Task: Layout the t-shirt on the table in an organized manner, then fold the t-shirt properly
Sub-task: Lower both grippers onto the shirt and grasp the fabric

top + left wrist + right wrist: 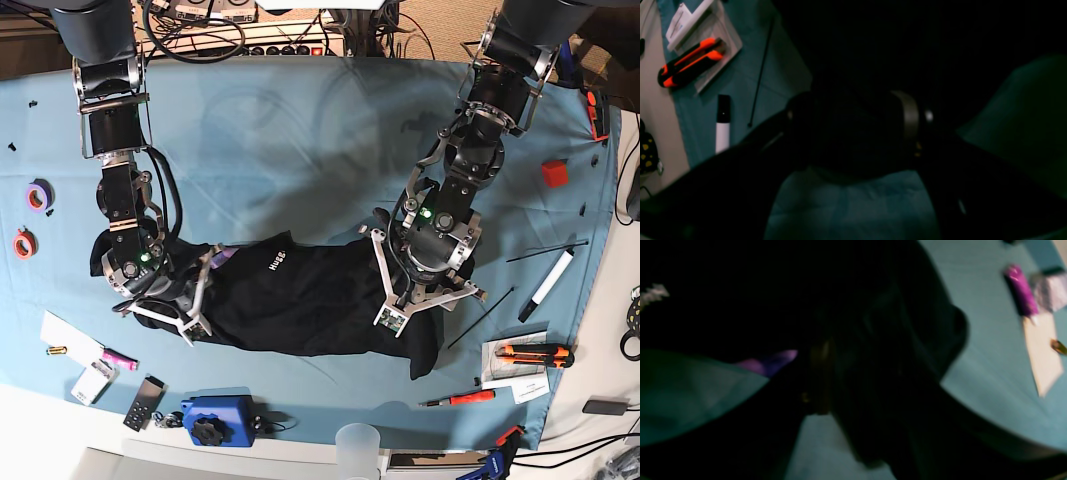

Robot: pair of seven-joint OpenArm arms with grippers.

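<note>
On the left of the base view, the right gripper [185, 300] was seen above the left end of the black t-shirt [300, 300], which lay bunched in a long strip across the near middle of the teal table [300, 120]. Whether its fingers were clenched on fabric could not be told. Toward the right, the left gripper [425, 300] was set over the shirt's other end, its fingers half open. Farther right, a marker [551, 279] and an orange-handled utility knife [535, 351] were lying on the cloth.
</note>
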